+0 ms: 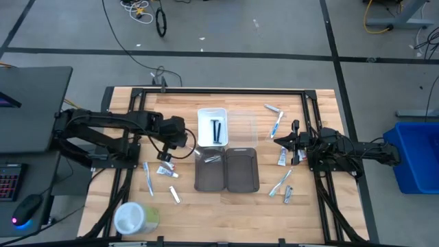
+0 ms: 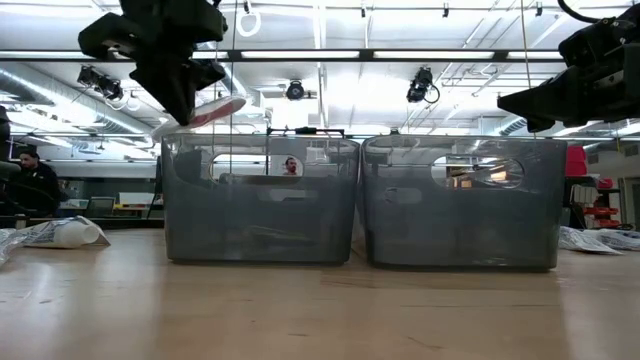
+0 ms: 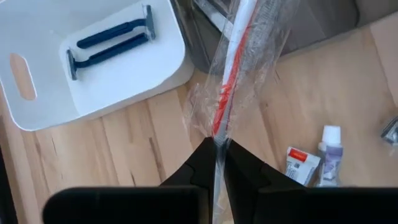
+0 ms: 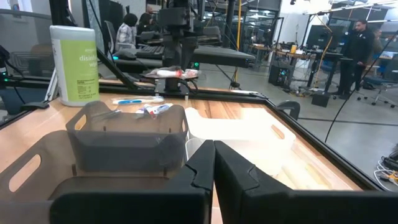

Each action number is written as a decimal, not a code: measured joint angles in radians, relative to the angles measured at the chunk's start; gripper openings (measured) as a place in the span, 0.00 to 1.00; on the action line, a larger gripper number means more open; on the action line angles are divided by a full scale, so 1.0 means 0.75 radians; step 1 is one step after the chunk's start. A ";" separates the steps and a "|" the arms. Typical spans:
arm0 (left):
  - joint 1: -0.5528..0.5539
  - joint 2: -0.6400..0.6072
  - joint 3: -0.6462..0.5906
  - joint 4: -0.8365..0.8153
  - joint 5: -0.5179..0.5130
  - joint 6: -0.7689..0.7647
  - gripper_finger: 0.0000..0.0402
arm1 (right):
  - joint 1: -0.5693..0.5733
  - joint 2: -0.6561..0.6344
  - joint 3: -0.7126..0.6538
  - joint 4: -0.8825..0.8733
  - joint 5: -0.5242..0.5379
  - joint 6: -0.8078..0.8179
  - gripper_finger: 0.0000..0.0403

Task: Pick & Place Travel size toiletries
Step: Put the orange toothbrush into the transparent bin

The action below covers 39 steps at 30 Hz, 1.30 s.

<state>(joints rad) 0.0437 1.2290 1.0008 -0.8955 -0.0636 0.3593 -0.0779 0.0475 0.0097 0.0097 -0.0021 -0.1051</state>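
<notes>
While hanging above the table (image 1: 123, 103): both arms, with grey trays between them.
Grey trays (image 1: 226, 169): sitting side by side mid-table, in front of the white tray.
White tray (image 1: 212, 126): holding dark razors (image 3: 109, 40).
Left gripper (image 3: 217, 144): hovering just left of the grey trays, pinching tight on a wrapped toothbrush (image 3: 235, 59), red and white, sticking out toward the trays.
Right gripper (image 4: 214, 152): waiting at the right side, fingers pressed together, holding nothing.
Loose toiletries (image 1: 277, 123): lying scattered on the wood at either side.
</notes>
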 joint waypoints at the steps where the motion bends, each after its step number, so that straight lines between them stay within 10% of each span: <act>1: 0.000 0.001 0.000 0.020 0.000 -0.017 0.07 | 0.000 0.000 0.000 0.000 0.000 0.000 0.03; 17: 0.000 0.008 0.008 0.320 -0.029 -0.157 0.07 | 0.000 0.000 0.000 0.000 0.000 0.000 0.03; 39: 0.057 0.307 0.498 0.274 -0.067 -0.187 0.08 | 0.000 0.000 0.000 0.001 0.000 0.000 0.03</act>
<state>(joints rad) 0.0868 1.4590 1.3739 -0.6899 -0.1137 0.2189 -0.0776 0.0475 0.0098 0.0101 -0.0022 -0.1051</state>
